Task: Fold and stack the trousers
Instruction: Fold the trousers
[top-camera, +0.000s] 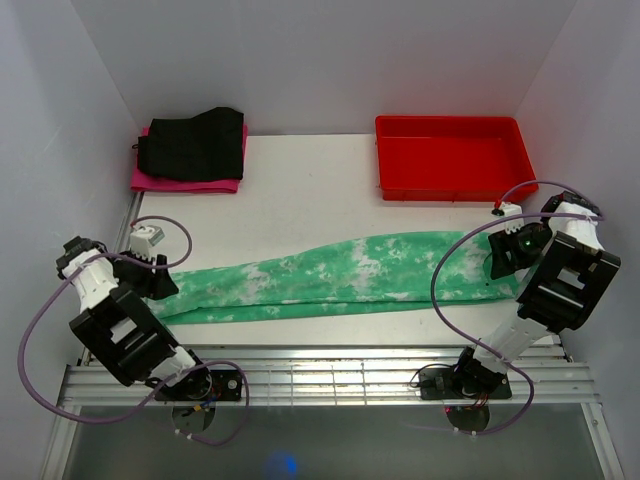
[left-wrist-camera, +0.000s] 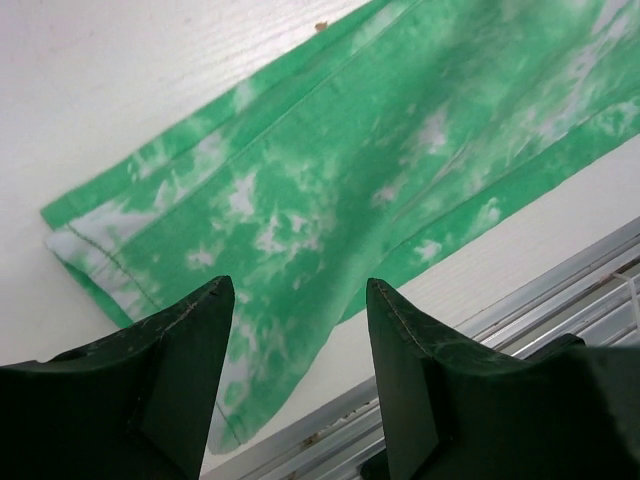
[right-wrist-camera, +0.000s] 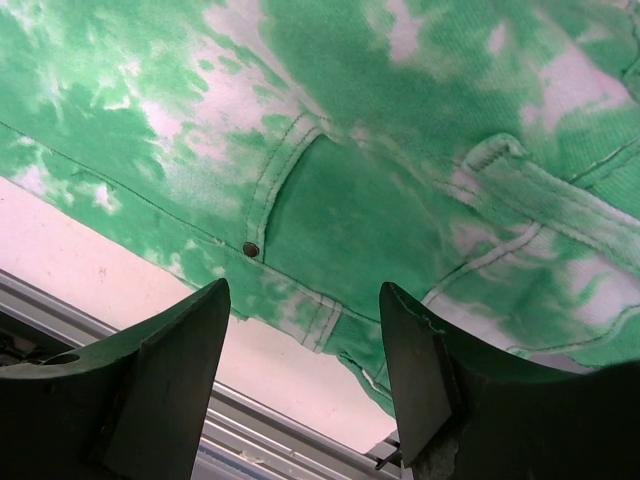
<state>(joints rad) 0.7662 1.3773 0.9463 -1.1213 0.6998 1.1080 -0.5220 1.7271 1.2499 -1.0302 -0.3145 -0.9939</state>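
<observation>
The green tie-dye trousers (top-camera: 340, 275) lie flat across the table, folded lengthwise, leg ends at the left and waist at the right. My left gripper (top-camera: 165, 283) is open just above the leg ends; the left wrist view shows the hems (left-wrist-camera: 290, 190) between and beyond the empty fingers (left-wrist-camera: 200, 340). My right gripper (top-camera: 500, 262) is open above the waist end; the right wrist view shows a pocket with a rivet and a belt loop (right-wrist-camera: 360, 200) beyond its empty fingers (right-wrist-camera: 190, 340).
A red tray (top-camera: 450, 157) stands at the back right. A black garment (top-camera: 195, 143) lies on a pink one (top-camera: 160, 182) at the back left. A slatted metal rail (top-camera: 340, 370) runs along the table's near edge.
</observation>
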